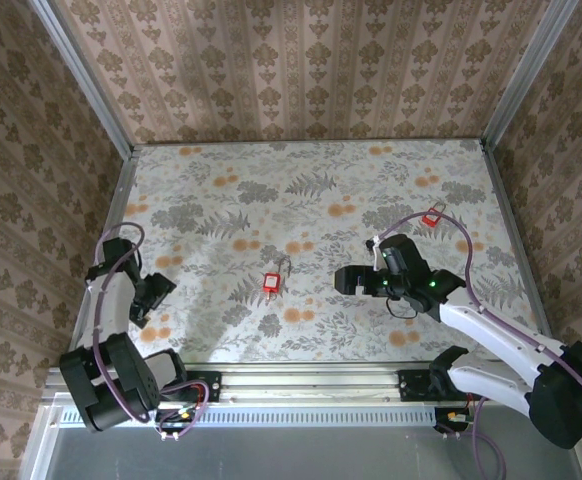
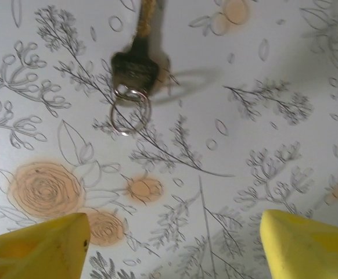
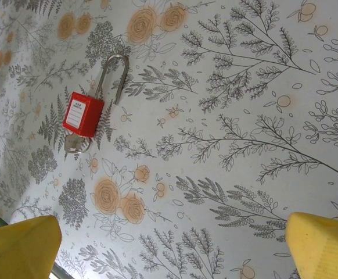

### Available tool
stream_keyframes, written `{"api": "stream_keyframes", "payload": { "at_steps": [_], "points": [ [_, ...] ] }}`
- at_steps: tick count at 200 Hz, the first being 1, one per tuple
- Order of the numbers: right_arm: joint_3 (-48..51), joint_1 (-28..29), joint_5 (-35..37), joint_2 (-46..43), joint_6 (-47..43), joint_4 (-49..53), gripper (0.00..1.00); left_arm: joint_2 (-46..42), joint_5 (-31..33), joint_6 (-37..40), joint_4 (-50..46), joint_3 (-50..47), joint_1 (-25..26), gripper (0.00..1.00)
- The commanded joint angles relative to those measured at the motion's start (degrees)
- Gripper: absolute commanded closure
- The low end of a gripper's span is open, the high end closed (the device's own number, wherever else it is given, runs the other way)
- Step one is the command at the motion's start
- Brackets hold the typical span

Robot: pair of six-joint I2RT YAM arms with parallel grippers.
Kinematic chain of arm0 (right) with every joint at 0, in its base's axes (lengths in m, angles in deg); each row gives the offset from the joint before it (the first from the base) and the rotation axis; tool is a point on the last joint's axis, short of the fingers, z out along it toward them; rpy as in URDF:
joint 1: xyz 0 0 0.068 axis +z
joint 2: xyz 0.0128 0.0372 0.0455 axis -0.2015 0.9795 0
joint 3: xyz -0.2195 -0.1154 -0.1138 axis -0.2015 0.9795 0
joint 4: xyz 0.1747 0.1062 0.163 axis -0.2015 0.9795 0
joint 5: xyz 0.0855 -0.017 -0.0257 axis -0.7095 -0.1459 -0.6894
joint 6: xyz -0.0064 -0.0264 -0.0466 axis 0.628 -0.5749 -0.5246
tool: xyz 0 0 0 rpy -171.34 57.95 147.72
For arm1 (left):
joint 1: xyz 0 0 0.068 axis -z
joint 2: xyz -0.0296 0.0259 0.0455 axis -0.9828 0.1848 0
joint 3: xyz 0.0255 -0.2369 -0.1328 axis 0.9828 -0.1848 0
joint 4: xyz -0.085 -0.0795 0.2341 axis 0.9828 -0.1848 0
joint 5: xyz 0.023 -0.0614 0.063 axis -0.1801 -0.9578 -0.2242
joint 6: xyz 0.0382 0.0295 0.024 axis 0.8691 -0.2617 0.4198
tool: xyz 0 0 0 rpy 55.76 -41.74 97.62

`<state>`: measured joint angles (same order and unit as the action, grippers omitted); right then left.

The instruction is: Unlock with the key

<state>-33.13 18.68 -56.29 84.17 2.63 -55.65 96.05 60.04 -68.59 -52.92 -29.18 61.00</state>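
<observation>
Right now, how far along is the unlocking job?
One padlock is already open, with a key in it. Another key lies loose on the table ahead of the open left gripper, ungripped. The red padlock lies unlocked ahead of the open right gripper. Left to do: pick up the loose key.

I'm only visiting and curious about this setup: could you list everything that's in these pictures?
table: one, white with grey and orange floral print, fills the middle
wallpaper: beige, patterned, on three sides
centre padlock: one, red with silver shackle, mid-table
far padlock: one, red, back right of table
keys: two, one loose with dark head and metal ring, flat on table, one in the centre padlock
left gripper: one, yellow fingertips, open, above the loose key's area
right gripper: one, yellow fingertips, open, facing centre padlock
</observation>
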Motion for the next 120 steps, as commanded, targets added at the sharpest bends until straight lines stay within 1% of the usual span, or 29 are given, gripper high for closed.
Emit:
{"api": "stream_keyframes", "payload": {
  "at_steps": [1,18,35,47,65,80,120],
  "points": [
    [1.77,-1.36,-2.53,0.34,-1.09,-2.35,0.0,2.34,1.24,1.57,3.18,-0.67,-2.04,0.31],
    [2.14,-2.04,-2.95,0.52,-1.09,-2.56,0.0,3.91,0.19,2.12,5.54,-1.71,-3.85,0.35],
    [2.18,-2.27,-2.88,0.69,-1.09,-2.44,0.0,5.67,-0.53,2.93,7.96,-2.4,-5.1,0.44],
    [2.29,-2.27,-2.73,0.69,-0.96,-2.55,0.0,6.85,-0.52,3.67,8.78,-2.4,-6.03,0.45],
    [2.36,-2.27,-2.69,0.69,-0.62,-2.51,0.0,7.65,-0.89,4.9,10.42,-2.64,-7.49,0.53],
    [2.43,-2.27,-2.63,0.62,-0.22,-2.64,0.0,8.88,-1.34,5.66,11.82,-2.83,-7.88,0.56],
    [1.96,-2.27,-2.53,-0.32,0.65,-1.37,0.01,12.6,-3.98,6.86,16.1,-3.69,-7.87,0.76]
  ]
}}
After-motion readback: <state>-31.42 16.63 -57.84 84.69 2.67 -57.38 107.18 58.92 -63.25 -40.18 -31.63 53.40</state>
